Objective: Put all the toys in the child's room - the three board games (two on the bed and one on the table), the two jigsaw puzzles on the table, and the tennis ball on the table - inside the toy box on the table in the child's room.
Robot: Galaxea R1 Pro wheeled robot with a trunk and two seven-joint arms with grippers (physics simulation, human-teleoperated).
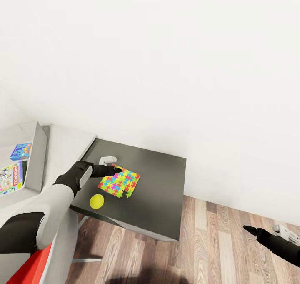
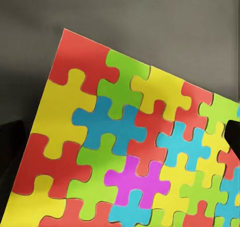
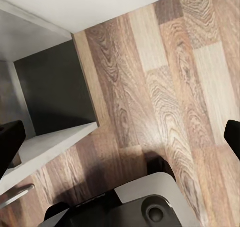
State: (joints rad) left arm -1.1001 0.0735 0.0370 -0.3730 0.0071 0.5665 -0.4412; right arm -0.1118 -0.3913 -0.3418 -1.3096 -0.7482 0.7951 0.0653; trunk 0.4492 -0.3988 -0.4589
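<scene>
A jigsaw puzzle (image 1: 119,183) of bright interlocking pieces lies flat on a dark grey cabinet (image 1: 160,192). My left gripper (image 1: 116,169) hovers at its far left corner, open; in the left wrist view the puzzle (image 2: 125,152) spreads below the two widely parted fingers (image 2: 10,152). The tennis ball (image 1: 97,201) rests on the cabinet just in front of the puzzle. At the left stands the light grey toy box (image 1: 36,159), holding a light blue board game (image 1: 21,150) and a white and red one (image 1: 10,179). My right gripper (image 1: 248,229) hangs open over the floor at the lower right.
A small white part of my left gripper shows behind the puzzle. The white table (image 1: 66,146) carrying the toy box adjoins the cabinet's left side. A white wall runs behind both. Wooden floor (image 1: 208,242) lies to the right of the cabinet and in front of it.
</scene>
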